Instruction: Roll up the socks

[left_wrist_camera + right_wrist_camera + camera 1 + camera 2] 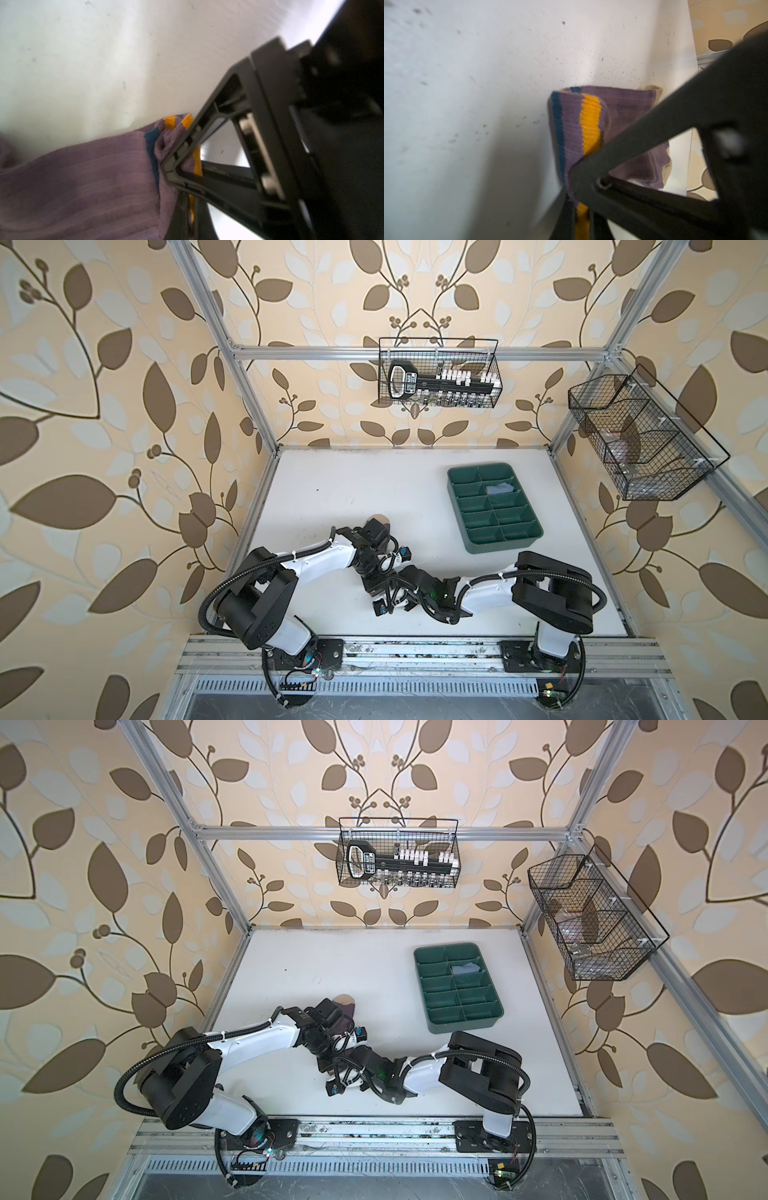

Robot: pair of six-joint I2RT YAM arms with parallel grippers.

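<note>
Leaf-patterned walls frame a white tabletop where the purple sock lies at about 9 o'clock of centre, its tan toe pointing to 12. Both pincers are clamped on its striped cuff at the 6 o'clock end, the left gripper and right gripper close together, apparently so the cuff can be turned over to start the roll. At 2 o'clock, a green tray holds a pale blue bundle, perhaps the other sock.
</note>
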